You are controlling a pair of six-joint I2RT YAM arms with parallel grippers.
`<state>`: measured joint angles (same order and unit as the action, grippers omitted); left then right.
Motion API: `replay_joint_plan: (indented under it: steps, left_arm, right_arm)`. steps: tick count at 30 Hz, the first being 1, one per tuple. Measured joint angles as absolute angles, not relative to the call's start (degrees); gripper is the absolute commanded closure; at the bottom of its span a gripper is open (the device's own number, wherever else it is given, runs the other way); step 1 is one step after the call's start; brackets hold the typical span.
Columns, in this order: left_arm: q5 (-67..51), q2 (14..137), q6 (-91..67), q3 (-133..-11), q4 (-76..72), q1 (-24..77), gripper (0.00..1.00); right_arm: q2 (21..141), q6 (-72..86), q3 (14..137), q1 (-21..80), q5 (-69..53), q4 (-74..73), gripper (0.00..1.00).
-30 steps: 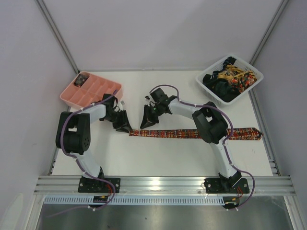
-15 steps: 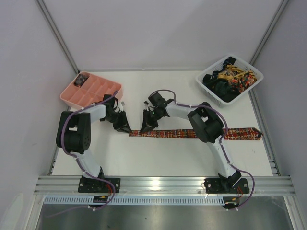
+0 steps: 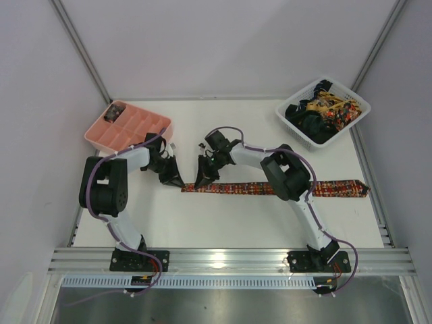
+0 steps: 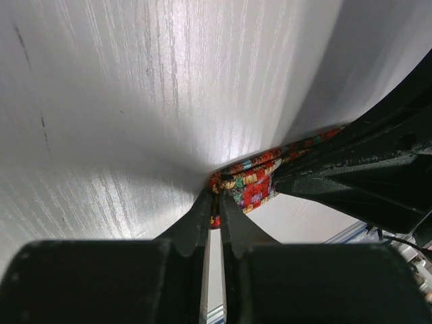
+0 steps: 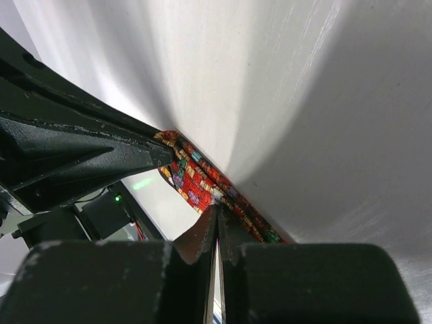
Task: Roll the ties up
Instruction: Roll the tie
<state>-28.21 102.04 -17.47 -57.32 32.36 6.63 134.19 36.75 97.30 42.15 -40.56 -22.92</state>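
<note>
Left end effector point(image 4: 214, 200) and right end effector point(image 5: 216, 214), fingers together, pinch the left end of the tie point(image 3: 236, 188), which lies stretched across the bench point(image 3: 202, 223). I judge rolling is just starting; next, that end must curl over itself.

Count, top view:
Ties: 1 tie point(image 3: 236, 188) laid out full length on the bench point(image 3: 202, 223). Also 1 heap of ties point(image 3: 324, 111), patterned & plain dark mixed, too tangled to give a no.
1 small dark, patterned item point(image 3: 115, 113) in a far tray compartment, too small to ID.
Containers: 2, i.e. 1 white lattice basket point(image 3: 294, 129) & 1 pink tray point(image 3: 138, 125).
Arms: 2, i.e. left arm point(image 3: 101, 192) & right arm point(image 3: 290, 179).
</note>
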Motion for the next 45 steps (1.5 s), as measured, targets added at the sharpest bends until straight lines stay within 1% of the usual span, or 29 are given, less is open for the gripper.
replay_joint_plan:
  steps: [1, 4, 13, 24, 32, 40, 45]
  left_arm:
    - [-28.21, 102.04, -17.45, -57.34, 32.56, 6.63, 0.98]
    - [-28.18, 102.0, -17.47, -57.54, 33.26, 6.63, 1.0]
    - [-28.97, 97.76, -18.5, -59.33, 36.27, 7.25, 1.0]
    - [-29.65, 96.88, -23.81, -62.61, 36.69, 14.5, 0.99]
    - [-27.42, 97.82, -28.01, -63.11, 36.82, 16.03, 1.0]
    - [-25.39, 99.74, -28.56, -66.19, 37.71, 18.04, 1.0]
    - [-24.34, 99.77, -28.62, -67.33, 38.54, 18.72, 0.99]
  right_arm:
    - [134.5, 36.53, 97.71, 42.15, -40.82, -23.2, 0.94]
    - [134.8, 36.1, 98.41, 42.15, -40.95, -24.08, 0.95]
    - [135.68, 35.51, 100.27, 42.15, -40.86, -25.19, 0.95]
    - [136.18, 36.4, 100.55, 42.02, -42.48, -24.6, 0.95]
    - [133.62, 37.93, 95.22, 40.07, -43.51, -23.29, 0.95]
    - [129.71, 38.06, 90.04, 37.04, -42.78, -22.72, 0.95]
    - [126.45, 37.89, 87.39, 36.8, -41.39, -23.0, 0.95]
